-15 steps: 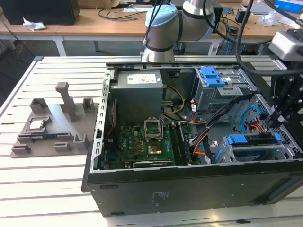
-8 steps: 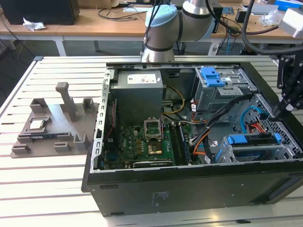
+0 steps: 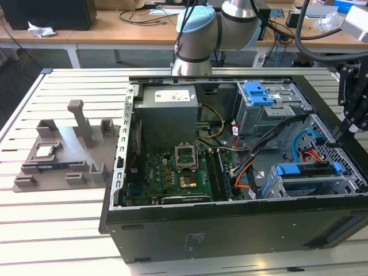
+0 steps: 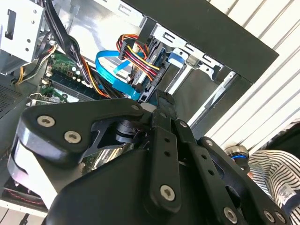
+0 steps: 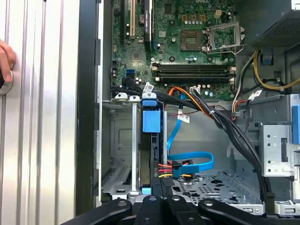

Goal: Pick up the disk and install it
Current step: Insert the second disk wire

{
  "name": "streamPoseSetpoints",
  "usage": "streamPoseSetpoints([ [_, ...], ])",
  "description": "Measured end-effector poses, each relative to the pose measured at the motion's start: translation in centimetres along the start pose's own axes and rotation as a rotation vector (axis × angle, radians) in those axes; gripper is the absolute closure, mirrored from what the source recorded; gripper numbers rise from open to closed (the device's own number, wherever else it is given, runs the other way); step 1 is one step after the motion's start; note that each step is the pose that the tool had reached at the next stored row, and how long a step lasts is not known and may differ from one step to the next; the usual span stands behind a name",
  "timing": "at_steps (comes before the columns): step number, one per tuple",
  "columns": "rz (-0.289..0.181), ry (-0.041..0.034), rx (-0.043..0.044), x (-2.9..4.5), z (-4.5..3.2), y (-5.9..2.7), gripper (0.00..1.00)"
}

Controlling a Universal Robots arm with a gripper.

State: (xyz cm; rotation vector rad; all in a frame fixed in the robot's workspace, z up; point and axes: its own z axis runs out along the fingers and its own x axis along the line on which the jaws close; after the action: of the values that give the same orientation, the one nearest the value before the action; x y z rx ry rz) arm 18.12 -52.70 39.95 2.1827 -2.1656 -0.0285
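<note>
Disk (image 5: 152,140) seated in cage (image 5: 123,154), among cables (image 5: 187,164).
Gripper (image 5: 161,199) just beside disk's end; jaw state cannot be determined. Hand (image 5: 5,58) cut off at edge.

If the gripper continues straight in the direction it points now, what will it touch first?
Probably the disk, which sits on edge in the drive cage directly ahead of the gripper in the first wrist view. The red and yellow cable plug lies right beside that line, and depth is unclear, so contact may already exist.
</note>
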Motion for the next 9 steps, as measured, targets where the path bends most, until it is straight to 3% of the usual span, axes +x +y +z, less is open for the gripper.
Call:
streamPoseSetpoints([
  [1, 0.0, 0.0, 0.0, 0.0, 0.0, 0.0, 0.83],
  [2, 0.0, 0.0, 0.0, 0.0, -0.01, 0.0, 0.71],
  [3, 0.0, 0.0001, 0.0, 0.0, -0.01, 0.0, 0.71],
  [4, 0.0, 0.0, 0.0, 0.0, -0.02, 0.0, 0.64],
  [6, 0.0, 0.0, 0.0, -0.04, 0.06, 0.05, 0.64],
  [9, 0.0, -0.0002, 0.0, -0.86, 0.71, 0.27, 0.64],
])
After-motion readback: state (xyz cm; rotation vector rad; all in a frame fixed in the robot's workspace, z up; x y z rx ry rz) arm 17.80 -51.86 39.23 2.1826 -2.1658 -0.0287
